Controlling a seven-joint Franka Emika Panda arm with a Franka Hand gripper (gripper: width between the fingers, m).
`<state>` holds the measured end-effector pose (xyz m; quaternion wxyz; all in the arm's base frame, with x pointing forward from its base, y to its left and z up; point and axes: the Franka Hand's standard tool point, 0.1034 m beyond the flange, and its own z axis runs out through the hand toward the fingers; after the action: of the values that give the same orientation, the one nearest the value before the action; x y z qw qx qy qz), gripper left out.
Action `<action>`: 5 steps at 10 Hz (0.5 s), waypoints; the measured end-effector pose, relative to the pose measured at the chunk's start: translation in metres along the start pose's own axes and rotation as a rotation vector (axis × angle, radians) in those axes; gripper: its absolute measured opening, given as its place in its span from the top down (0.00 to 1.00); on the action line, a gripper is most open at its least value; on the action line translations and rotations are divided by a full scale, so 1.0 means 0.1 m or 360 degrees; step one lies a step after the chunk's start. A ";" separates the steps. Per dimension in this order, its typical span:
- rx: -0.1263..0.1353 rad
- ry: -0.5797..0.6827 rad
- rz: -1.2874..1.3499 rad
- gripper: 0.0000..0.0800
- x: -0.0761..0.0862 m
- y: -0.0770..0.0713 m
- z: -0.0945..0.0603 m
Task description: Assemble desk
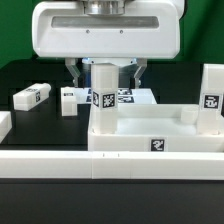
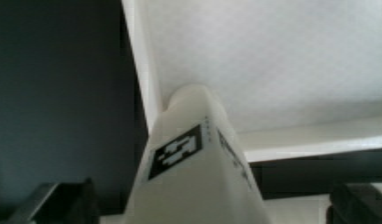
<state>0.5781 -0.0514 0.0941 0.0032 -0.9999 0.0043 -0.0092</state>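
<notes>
The desk top [image 1: 160, 140] is a white rimmed tray at the front, with a tag on its near wall. One white leg [image 1: 103, 95] stands upright on its corner at the exterior view's left. My gripper [image 1: 104, 74] hangs over this leg with a finger on each side, and a gap shows on both sides, so it is open. In the wrist view the leg [image 2: 191, 160] with its tag rises between my dark fingers [image 2: 60, 202], apart from both, over the desk top [image 2: 277, 60]. A second leg [image 1: 209, 95] stands on the corner at the exterior view's right.
Two loose white legs [image 1: 32, 96] [image 1: 68, 100] lie on the black table at the exterior view's left. The marker board [image 1: 128, 97] lies behind the held-over leg. A long low white rail [image 1: 60, 165] runs along the front.
</notes>
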 end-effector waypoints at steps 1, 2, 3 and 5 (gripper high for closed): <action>0.0000 -0.0002 -0.0123 0.19 0.00 0.01 0.00; -0.0002 -0.0003 -0.0229 0.19 0.00 0.01 0.00; -0.0002 -0.0003 -0.0404 0.19 0.00 0.02 0.00; -0.0009 -0.0006 -0.0580 0.32 -0.01 0.05 0.01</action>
<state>0.5775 -0.0561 0.0935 -0.0012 -0.9842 -0.1770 -0.0077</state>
